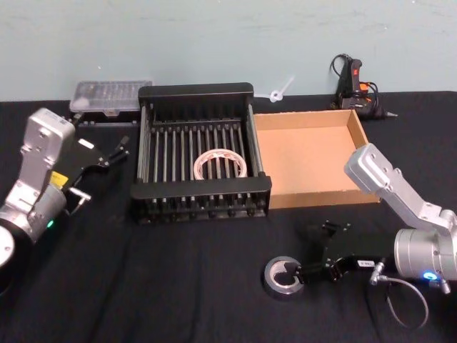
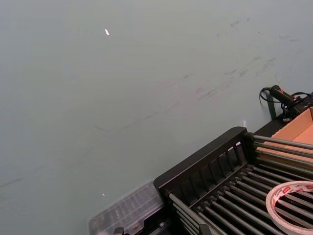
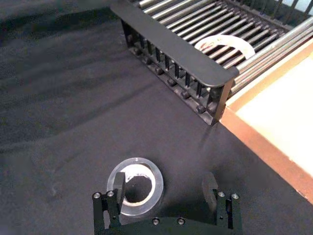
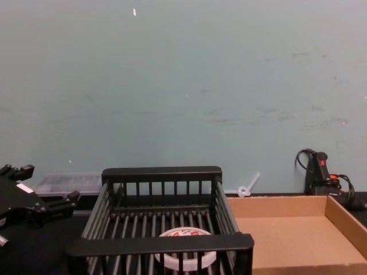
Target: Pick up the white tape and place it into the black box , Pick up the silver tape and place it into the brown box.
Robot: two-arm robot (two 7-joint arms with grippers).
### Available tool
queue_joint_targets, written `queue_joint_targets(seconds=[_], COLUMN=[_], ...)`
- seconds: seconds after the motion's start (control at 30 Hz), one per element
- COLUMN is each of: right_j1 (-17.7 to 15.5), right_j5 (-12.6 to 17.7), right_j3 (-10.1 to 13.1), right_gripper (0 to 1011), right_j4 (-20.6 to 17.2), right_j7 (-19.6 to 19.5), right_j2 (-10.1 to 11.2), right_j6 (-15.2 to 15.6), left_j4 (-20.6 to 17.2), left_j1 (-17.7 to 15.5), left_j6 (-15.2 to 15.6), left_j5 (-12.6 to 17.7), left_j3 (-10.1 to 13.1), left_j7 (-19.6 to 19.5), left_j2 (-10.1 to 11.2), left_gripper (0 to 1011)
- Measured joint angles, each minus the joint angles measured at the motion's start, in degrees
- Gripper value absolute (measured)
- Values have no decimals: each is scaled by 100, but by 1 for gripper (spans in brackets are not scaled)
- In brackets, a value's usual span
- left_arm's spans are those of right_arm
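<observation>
Red print is showing on the inner core of the white tape (image 2: 292,201) lying in the black box (image 2: 205,163), but it is too small for any word or number to be read.

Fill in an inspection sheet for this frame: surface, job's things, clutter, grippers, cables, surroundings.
Surface: black cloth on the table.
Job's things: white tape lies in the black box; silver tape lies on the cloth in front of the brown box, which holds nothing.
Clutter: clear case and a white plastic piece at the back.
Grippers: right gripper open, one finger above the silver tape; left gripper open, left of the black box.
Cables: cord on the black tool at the back right.
Surroundings: pale green wall.
</observation>
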Motion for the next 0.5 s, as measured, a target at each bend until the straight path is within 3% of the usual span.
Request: queue_joint_targets(seconds=[0.5], right_j1=[182], right_j5=[28], right_j3=[-301], right_gripper=[1002], right_j4=[131], right_j7=[54], right_j2=[95], right_j6=[26], left_j4=[0], left_j1=[0], left_j6=[0], left_j5=[0], left_j3=[0], left_j7=[0], left_j2=[0], left_gripper=[1001])
